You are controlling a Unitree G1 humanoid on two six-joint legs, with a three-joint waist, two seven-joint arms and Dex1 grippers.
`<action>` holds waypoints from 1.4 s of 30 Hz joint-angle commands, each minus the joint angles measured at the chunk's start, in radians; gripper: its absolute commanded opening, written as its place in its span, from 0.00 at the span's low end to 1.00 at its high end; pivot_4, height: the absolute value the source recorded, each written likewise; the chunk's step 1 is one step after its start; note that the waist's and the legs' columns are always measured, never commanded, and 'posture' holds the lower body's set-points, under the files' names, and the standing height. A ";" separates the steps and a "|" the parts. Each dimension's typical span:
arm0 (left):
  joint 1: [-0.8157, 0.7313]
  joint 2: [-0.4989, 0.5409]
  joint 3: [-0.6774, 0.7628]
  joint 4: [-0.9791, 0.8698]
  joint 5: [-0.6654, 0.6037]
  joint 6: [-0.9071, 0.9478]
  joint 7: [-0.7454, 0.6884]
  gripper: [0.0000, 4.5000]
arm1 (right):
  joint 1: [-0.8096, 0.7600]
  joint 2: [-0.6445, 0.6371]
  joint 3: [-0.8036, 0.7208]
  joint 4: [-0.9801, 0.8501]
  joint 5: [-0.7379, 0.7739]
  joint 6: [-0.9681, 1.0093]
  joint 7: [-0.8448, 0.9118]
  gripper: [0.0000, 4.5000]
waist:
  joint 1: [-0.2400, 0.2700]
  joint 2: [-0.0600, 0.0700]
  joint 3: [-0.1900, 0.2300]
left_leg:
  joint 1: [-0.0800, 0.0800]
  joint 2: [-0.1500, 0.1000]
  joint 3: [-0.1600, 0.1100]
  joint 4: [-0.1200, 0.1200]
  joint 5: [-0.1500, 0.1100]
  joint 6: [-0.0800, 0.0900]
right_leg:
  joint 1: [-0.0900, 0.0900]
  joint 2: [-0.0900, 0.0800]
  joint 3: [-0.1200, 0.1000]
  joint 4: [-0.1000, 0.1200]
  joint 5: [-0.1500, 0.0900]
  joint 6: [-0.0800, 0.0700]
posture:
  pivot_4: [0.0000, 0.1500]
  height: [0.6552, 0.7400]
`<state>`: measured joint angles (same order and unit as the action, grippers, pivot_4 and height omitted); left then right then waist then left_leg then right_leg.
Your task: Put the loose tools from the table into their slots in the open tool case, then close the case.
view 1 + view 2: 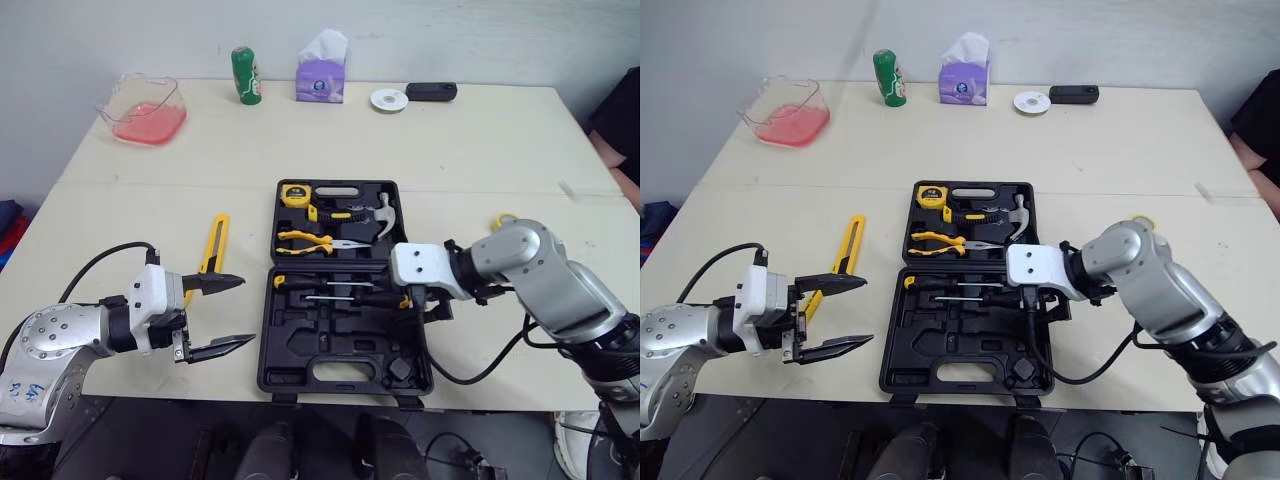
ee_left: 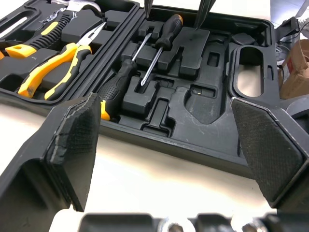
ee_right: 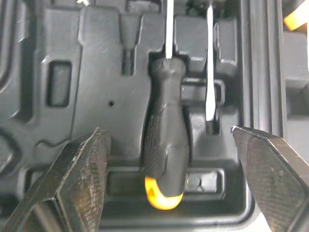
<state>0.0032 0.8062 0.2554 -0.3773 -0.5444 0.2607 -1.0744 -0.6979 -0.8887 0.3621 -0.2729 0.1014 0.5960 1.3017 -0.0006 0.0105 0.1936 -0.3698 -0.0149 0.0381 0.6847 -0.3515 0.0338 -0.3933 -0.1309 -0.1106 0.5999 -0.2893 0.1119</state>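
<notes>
The right gripper (image 3: 167, 134) holds its two black fingers (image 3: 82, 164) spread wide, one on each side of a screwdriver (image 3: 166, 150) with a black handle and a yellow end. They do not touch it. This screwdriver lies in its slot at the right of the near half of the open tool case (image 1: 340, 360). Just beside it, the thin shaft of a second screwdriver (image 3: 209, 72) lies in the next slot.

The left gripper (image 1: 245, 311) is also open and its fingers (image 2: 72, 145) hold nothing. It hovers low over the table (image 1: 480, 150), just left of the case, and points toward it.

One loose tool is on the table: a long yellow tool (image 1: 213, 245), just beyond the left gripper and left of the case. It looks like a utility knife. A small yellow thing (image 1: 503, 218) shows behind the right arm, mostly hidden.

The far half of the case holds a yellow tape measure (image 1: 295, 195), a hammer (image 1: 383, 215) and pliers (image 1: 310, 240) with yellow handles. The label on the tape measure is too small to read.

At the far edge of the table stand a clear container (image 1: 145, 110) with red liquid, a green bottle (image 1: 246, 76), a purple tissue box (image 1: 321, 75), a white round disc (image 1: 389, 99) and a small black device (image 1: 431, 91). Their writing cannot be read. A person's dark sleeve (image 1: 620, 110) is at the far right.
</notes>
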 commanded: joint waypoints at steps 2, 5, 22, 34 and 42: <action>-0.010 0.000 0.006 -0.010 -0.003 -0.015 0.002 1.00 | 0.036 0.036 -0.156 0.038 0.134 -0.054 0.004 0.94 | 0.000 0.000 0.000 | 0.000 0.000 0.000 0.000 0.000 0.000 | 0.000 0.000 0.000 0.000 0.000 0.000 | 1.00 1.00; -0.013 -0.001 0.004 -0.009 -0.004 -0.014 0.004 1.00 | 0.084 0.094 -0.245 0.076 0.224 -0.108 0.002 0.94 | 0.000 -0.001 -0.001 | 0.000 0.000 0.000 0.000 0.000 0.000 | 0.000 0.000 0.000 0.000 0.000 0.000 | 1.00 1.00; -0.052 0.005 -0.020 0.011 0.000 -0.009 0.003 1.00 | 0.231 0.296 -0.219 0.267 0.211 -0.446 -0.006 0.00 | -0.001 -0.001 0.000 | 0.001 -0.001 0.001 0.000 0.001 0.001 | 0.000 0.002 0.000 0.003 0.000 0.000 | 1.00 1.00; -0.046 -0.002 -0.023 0.013 0.009 -0.018 0.011 1.00 | 0.202 0.335 -0.164 0.349 0.133 -0.418 -0.099 0.00 | -0.003 -0.001 -0.001 | 0.002 -0.001 0.001 0.000 0.001 0.001 | 0.000 0.001 0.000 0.003 0.000 0.000 | 1.00 1.00; -0.037 0.000 -0.016 0.012 0.014 -0.024 0.013 1.00 | 0.210 0.346 -0.125 0.380 0.097 -0.387 -0.121 0.00 | -0.006 -0.001 -0.001 | 0.003 -0.001 0.002 0.000 0.002 0.000 | 0.000 0.001 0.001 0.005 0.000 0.000 | 1.00 1.00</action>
<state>-0.0362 0.8051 0.2249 -0.3465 -0.5305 0.2506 -1.0647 -0.4922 -0.5449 0.2107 0.0849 0.2421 0.1808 1.2083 -0.0065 0.0090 0.1926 -0.3659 -0.0153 0.0400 0.6850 -0.3499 0.0335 -0.3932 -0.1302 -0.1097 0.6055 -0.2894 0.1116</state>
